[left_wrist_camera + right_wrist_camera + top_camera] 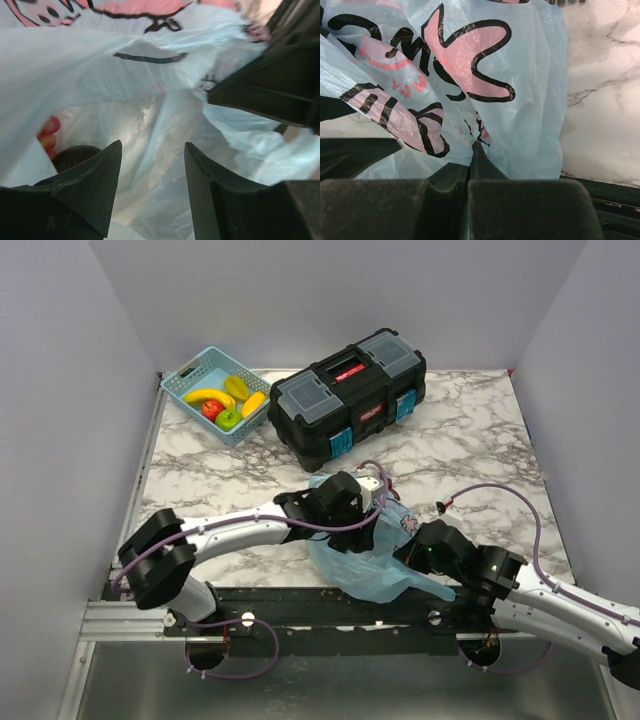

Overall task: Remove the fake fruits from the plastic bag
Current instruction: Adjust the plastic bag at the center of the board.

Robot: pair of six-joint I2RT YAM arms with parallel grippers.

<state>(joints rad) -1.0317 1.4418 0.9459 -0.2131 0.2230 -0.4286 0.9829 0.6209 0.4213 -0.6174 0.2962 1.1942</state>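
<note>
On the marble bench (pixel 480 440), the far left corner holds one light-blue lattice basket (pixel 180 377) with five fake fruits (pixel 205 396) in it: a yellow banana, a red round one, a green round one, a yellow-green oblong one and a yellow-orange one. Just to its right stands one black toolbox (pixel 345 400) with a red label and teal latches.

Nearer the arms, about the middle of the near edge, lies the single plastic bag (pixel 370 560). It is thin, crinkled, translucent light blue, printed with pink shapes outlined in black. It is bunched between the two arms and sags over the bench edge.

The left fingers (pixel 95 185) stand apart inside the bag's mouth, with film all around them and nothing between them. Low on the left inside the bag sit small glossy red and orange beads (pixel 48 132), with a dark rounded lump (pixel 75 155) below them that is too hidden to name.

To the right, the right fingers (pixel 487 172) are pressed together on a gathered fold of the bag, which fans upward from the pinch.
</note>
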